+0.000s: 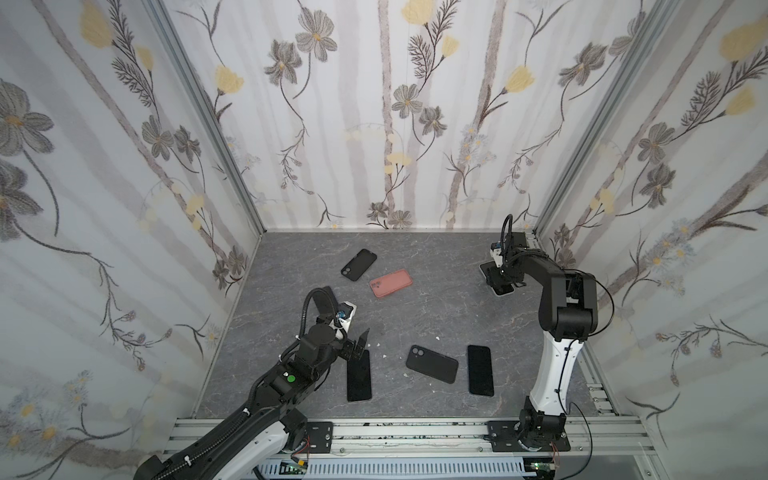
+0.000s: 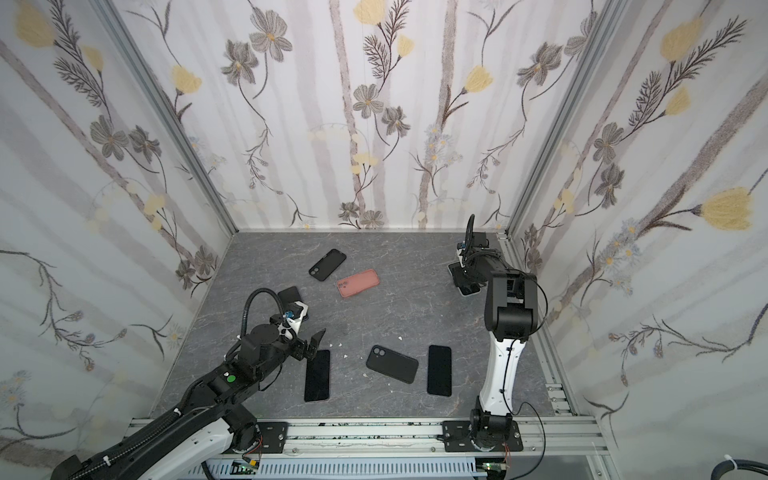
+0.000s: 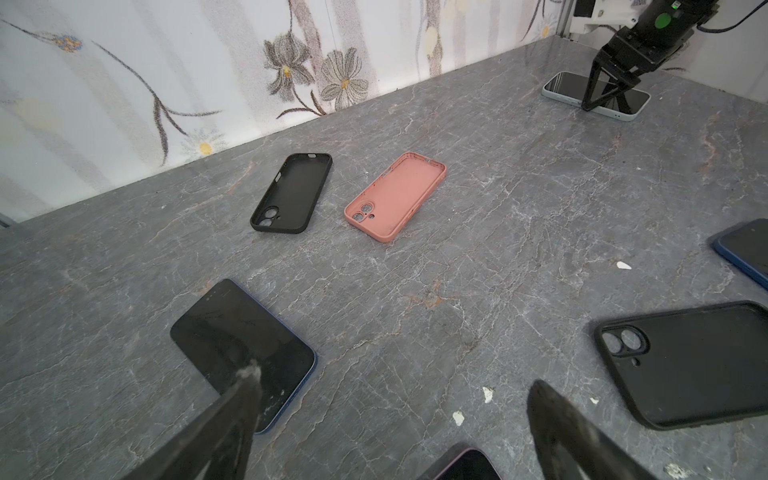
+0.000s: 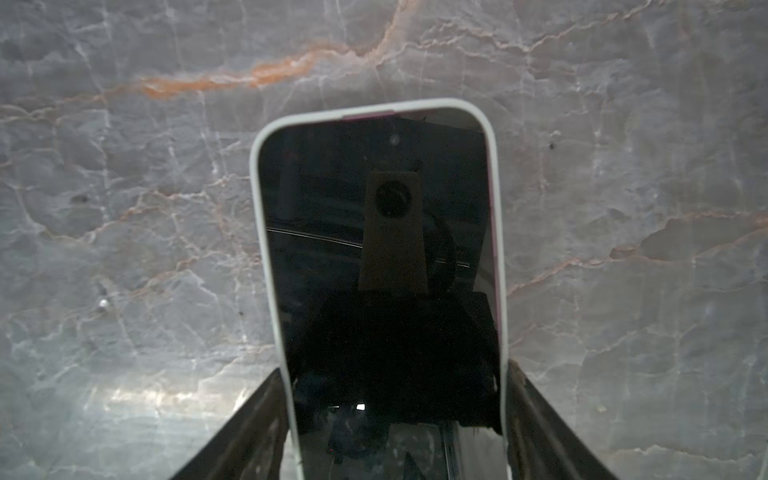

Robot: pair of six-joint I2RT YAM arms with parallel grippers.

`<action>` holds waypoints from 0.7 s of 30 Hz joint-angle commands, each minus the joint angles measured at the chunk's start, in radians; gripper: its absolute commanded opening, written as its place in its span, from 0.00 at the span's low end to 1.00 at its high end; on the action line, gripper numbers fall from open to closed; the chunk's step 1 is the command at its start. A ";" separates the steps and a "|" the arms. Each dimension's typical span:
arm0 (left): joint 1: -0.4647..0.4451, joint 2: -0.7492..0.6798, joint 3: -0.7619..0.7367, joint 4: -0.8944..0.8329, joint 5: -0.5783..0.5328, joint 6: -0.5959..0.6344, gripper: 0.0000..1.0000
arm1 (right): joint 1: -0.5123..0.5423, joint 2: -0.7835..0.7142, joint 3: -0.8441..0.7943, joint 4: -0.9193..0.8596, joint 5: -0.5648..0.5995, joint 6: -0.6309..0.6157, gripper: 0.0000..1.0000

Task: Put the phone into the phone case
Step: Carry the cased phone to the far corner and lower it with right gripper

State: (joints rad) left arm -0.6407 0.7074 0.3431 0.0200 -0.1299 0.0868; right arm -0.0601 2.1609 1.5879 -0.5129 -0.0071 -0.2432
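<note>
**Position.** The phone (image 4: 374, 249) lies screen-up on the table (image 3: 457, 249) at the far right, close to the back corner. It sits inside the white case (image 4: 436, 104). A thin pink strip of the phone's frame shows at the top end and along one long side, so whether every corner is seated cannot be told.

**Right gripper** (image 4: 395, 370). It is clenched across the width of the cased phone, one finger against each long edge near mid-length.

**Left gripper** (image 3: 395, 378). It is released, with the jaws spread wide and nothing between them. It hangs well clear of the table, above the near end of a dark phone (image 1: 359, 376). A pink case (image 3: 397, 195) and a black case (image 3: 293, 191) lie empty and open side up further back.

**Handling.**
- The phone is probably rigid and moderately heavy, with a smooth glass face that gives poor friction and can crack under point loads.
- The case rim is likely soft and grippy. It yields under pressure and must stretch over each corner.
- Take hold across the two long edges near mid-length, never on the glass.
- Squeeze only enough to stop sliding. Excess force may bow the rim outward and unseat the phone.
- Finish seating by pressing flat near the corners.
</note>
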 commanded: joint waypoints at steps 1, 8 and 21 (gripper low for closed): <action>0.002 0.000 -0.001 0.048 -0.001 0.012 1.00 | -0.021 0.016 0.014 -0.026 -0.032 0.033 0.71; 0.024 -0.002 -0.003 0.027 0.042 0.031 1.00 | -0.024 -0.083 -0.098 0.028 -0.018 0.056 0.86; 0.024 -0.080 -0.020 0.013 0.003 0.009 1.00 | -0.023 -0.135 -0.060 0.012 -0.060 0.062 1.00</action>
State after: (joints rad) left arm -0.6182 0.6323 0.3199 0.0254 -0.1123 0.1055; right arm -0.0860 2.0529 1.5204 -0.5007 -0.0460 -0.1989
